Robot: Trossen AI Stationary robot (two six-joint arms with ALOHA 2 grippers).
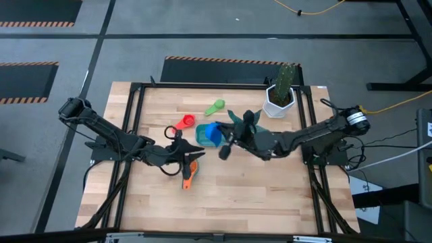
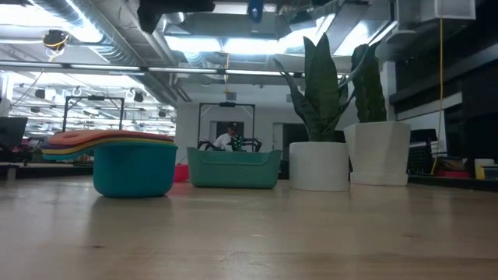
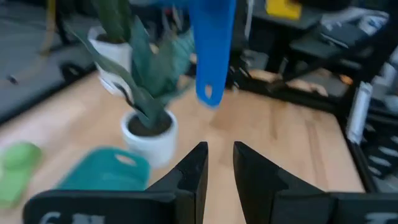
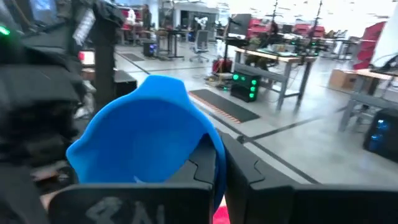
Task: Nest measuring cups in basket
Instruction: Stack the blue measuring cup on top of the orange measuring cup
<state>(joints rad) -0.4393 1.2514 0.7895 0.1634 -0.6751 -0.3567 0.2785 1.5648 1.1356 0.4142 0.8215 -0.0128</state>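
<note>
My right gripper is shut on a blue measuring cup, held in the air over the teal basket. The cup's handle hangs down in the left wrist view. My left gripper hovers near the middle of the table with a narrow gap between its fingers and nothing in it. A stack of cups with an orange handle stands on the table just nearer than it; it also shows in the low view. A red cup and a green cup lie farther back. My right gripper pinches the blue cup by the edge of its bowl between its two fingers. The bowl stands to one side of the fingers. The cup is lifted clear of the table, with its handle hanging down.
A white pot with a cactus stands at the far right. A small white pot with spiky leaves stands close beside the basket and my right gripper. The basket rests on the table. Bare wood lies along the near half.
</note>
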